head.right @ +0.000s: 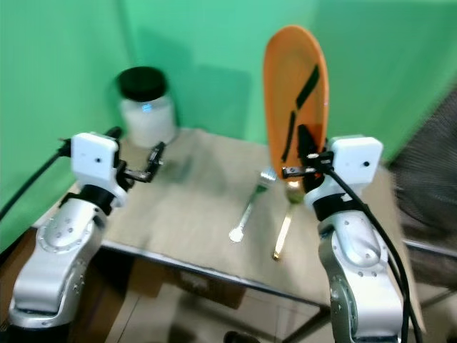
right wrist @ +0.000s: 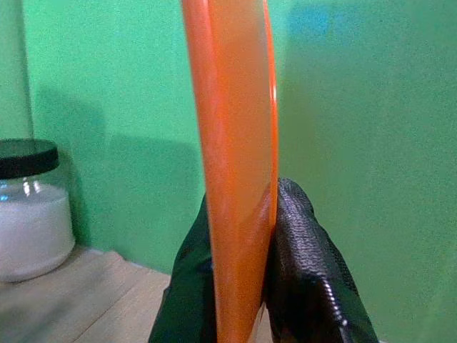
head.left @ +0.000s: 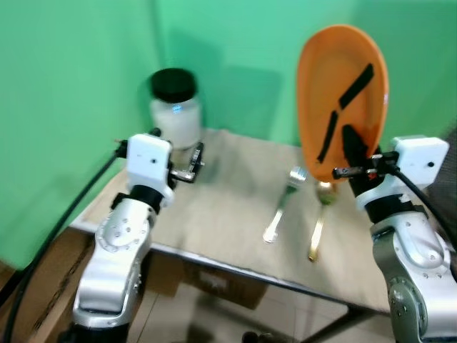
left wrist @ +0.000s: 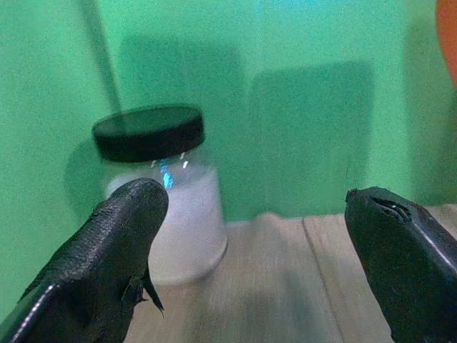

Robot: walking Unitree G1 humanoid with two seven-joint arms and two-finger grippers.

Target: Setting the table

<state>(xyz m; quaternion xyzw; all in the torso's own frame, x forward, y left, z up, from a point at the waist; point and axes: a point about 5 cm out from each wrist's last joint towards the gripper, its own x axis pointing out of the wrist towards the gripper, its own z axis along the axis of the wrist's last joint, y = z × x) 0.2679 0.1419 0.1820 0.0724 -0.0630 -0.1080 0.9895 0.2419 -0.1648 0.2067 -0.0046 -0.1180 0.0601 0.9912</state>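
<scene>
My right gripper (head.left: 350,153) is shut on the lower edge of an orange plate (head.left: 343,86), which it holds upright on edge above the table's right part; in the right wrist view the plate (right wrist: 235,143) stands edge-on between the black fingers (right wrist: 307,264). Below it lie a silver fork (head.left: 280,204) and a gold spoon (head.left: 319,218) side by side on the table (head.left: 207,221). My left gripper (head.left: 193,163) is open just in front of a glass jar (head.left: 175,107) with a black lid and white contents, seen again as the jar (left wrist: 161,193) between the left fingers (left wrist: 114,250).
The small table has a beige top and metal legs, standing against green walls. A cardboard box (head.left: 221,282) sits under it. A dark woven object (head.right: 428,179) is at the right. Black cables (head.left: 64,214) run from my left arm.
</scene>
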